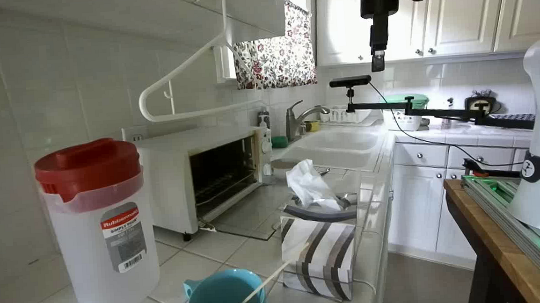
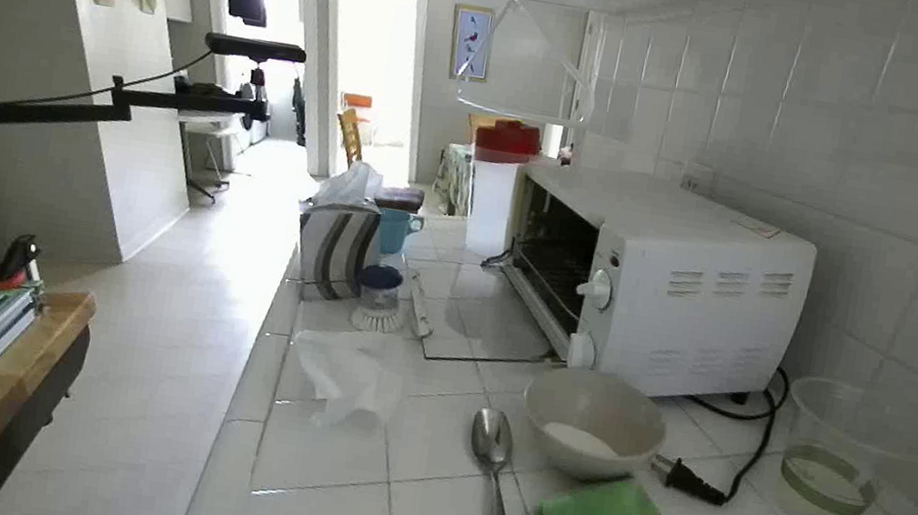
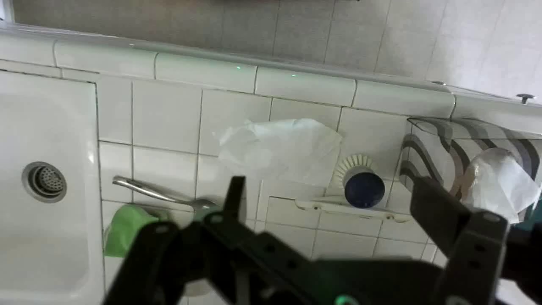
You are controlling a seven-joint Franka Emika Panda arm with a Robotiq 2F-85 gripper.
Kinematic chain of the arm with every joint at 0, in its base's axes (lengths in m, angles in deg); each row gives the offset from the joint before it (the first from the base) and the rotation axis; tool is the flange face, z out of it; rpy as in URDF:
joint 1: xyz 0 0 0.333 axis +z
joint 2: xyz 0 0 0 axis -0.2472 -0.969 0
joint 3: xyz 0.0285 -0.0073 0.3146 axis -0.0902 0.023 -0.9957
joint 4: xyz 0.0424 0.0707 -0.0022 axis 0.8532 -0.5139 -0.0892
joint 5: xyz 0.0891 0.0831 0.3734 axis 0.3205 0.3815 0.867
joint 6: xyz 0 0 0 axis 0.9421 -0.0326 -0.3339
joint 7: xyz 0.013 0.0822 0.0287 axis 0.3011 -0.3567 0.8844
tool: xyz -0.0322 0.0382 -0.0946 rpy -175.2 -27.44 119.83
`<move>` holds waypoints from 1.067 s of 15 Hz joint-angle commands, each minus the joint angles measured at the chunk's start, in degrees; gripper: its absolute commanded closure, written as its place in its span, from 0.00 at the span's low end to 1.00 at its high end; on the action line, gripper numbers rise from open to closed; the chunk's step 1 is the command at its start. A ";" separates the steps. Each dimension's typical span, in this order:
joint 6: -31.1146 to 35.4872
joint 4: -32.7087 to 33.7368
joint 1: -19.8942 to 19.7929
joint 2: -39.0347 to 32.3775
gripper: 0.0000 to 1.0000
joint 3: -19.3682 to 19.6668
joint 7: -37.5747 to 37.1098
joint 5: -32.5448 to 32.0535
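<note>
In an exterior view I see doorway (image 2: 367,68) blown out, floor (image 2: 237,213) glaring. Wrist view dimmer; gripper (image 3: 328,190) out of focus (green glints (image 3: 238,67) on counter edge (image 3: 203,68)).

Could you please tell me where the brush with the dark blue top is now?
In the wrist view, the brush is right of centre, on the tiled counter, between the loose tissue and the striped tissue box.

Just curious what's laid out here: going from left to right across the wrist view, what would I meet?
Sink drain, green cloth, thin white sheet, blue-topped brush, striped tissue box.
</note>
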 commanded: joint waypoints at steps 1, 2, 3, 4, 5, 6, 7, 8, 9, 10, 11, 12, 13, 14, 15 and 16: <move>-0.13 0.11 -0.28 -0.02 0.00 -0.25 0.13 0.16; -0.13 0.11 -0.28 -0.02 0.00 -0.25 0.13 0.16; -0.13 0.11 -0.28 -0.02 0.00 -0.25 0.13 0.16; -0.13 0.11 -0.28 -0.02 0.00 -0.25 0.13 0.16; -0.13 0.11 -0.28 -0.02 0.00 -0.25 0.13 0.16; -0.13 0.11 -0.28 -0.02 0.00 -0.25 0.13 0.16; -0.13 0.11 -0.28 -0.02 0.00 -0.25 0.13 0.16; -0.13 0.11 -0.28 -0.02 0.00 -0.25 0.13 0.16; -0.13 0.11 -0.28 -0.02 0.00 -0.25 0.13 0.16; -0.13 0.11 -0.28 -0.02 0.00 -0.25 0.13 0.16; -0.32 -0.09 0.00 0.32 0.00 0.63 2.24 0.23; 0.81 -0.79 -0.26 0.79 0.00 1.11 3.27 -0.43; 1.77 -1.81 -0.58 1.23 0.00 2.39 5.55 -1.09; 2.05 -2.95 -1.67 1.60 0.00 3.17 7.55 -3.95; 3.05 -4.01 -2.52 1.90 0.00 4.74 9.16 -5.08; 4.47 -5.16 -3.91 2.10 0.00 6.52 10.17 -6.10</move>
